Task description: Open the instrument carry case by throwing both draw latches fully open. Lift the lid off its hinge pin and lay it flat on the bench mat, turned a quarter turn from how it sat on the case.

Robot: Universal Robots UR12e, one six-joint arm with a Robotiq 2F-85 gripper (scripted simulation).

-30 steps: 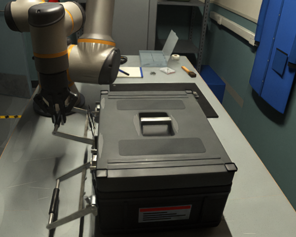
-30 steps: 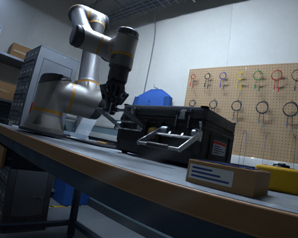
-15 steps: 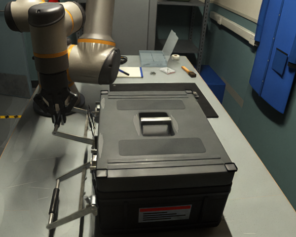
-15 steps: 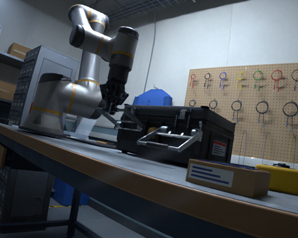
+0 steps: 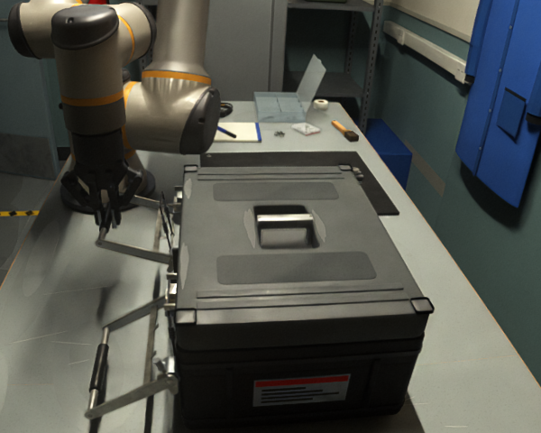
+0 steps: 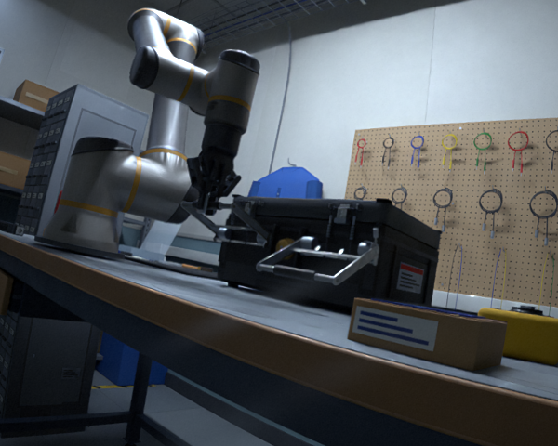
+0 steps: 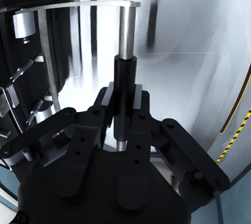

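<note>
In the middle of the bench stands the black instrument carry case (image 5: pixel 294 289) with its lid (image 5: pixel 289 237) on and a recessed handle (image 5: pixel 285 223) in the lid's top. Two draw latches stick out from the case's left side. The near latch (image 5: pixel 117 354) is swung out and down, free of the gripper. The far latch's black-sleeved handle bar (image 7: pixel 124 89) is held in my closed gripper (image 5: pixel 107 219) (image 6: pixel 212 204) (image 7: pixel 123 95), left of the case at about lid height.
A clear plastic box (image 5: pixel 280 105) with a raised lid stands at the far end of the bench, with a notepad (image 5: pixel 238 132) and small tools. The dark bench mat (image 5: pixel 308 161) lies behind the case. A cardboard box (image 6: pixel 426 331) and a yellow case (image 6: pixel 529 333) lie near the pegboard.
</note>
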